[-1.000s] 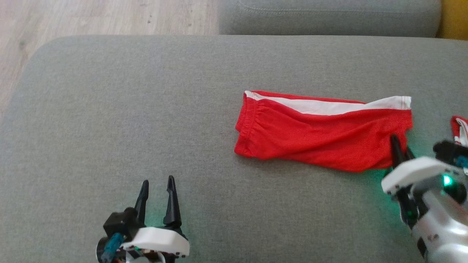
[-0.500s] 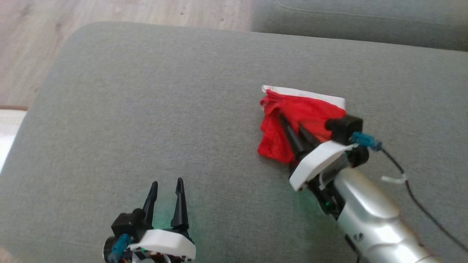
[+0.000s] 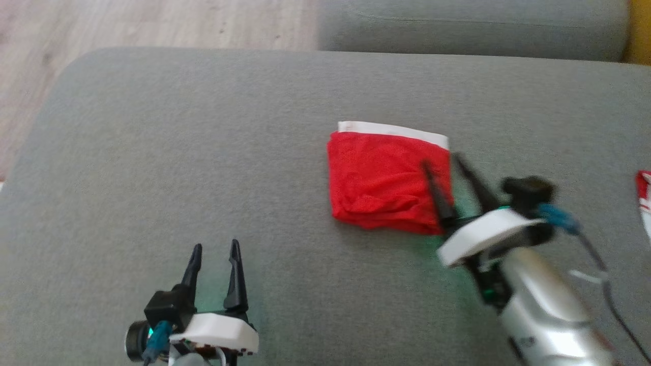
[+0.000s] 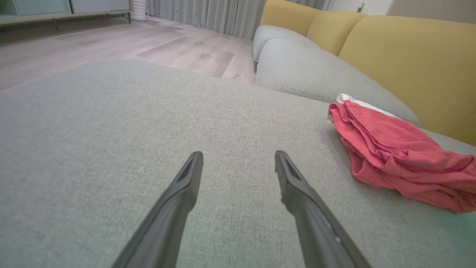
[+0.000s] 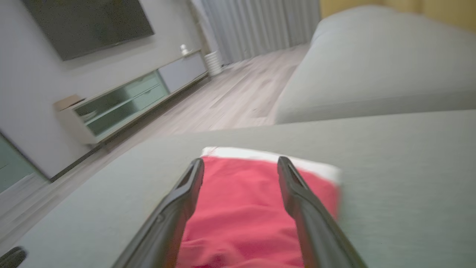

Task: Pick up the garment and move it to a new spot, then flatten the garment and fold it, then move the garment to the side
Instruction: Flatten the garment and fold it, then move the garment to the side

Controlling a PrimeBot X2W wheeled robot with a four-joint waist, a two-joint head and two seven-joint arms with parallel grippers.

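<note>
The red garment (image 3: 386, 178), long before, now lies folded on the grey sofa cushion (image 3: 203, 152). The right tool (image 3: 440, 160) has let go and is spread at its right edge. The left tool (image 3: 215, 245), spread too, sits amid bare cushion.

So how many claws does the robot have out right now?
2. The left claw is open over bare grey cushion at the lower left; the right claw is open at the right edge of the folded red garment.

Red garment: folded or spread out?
Folded. The red garment lies as a compact block, layers stacked at its near edge, white band along the far edge. The right gripper is open at its right edge.
</note>
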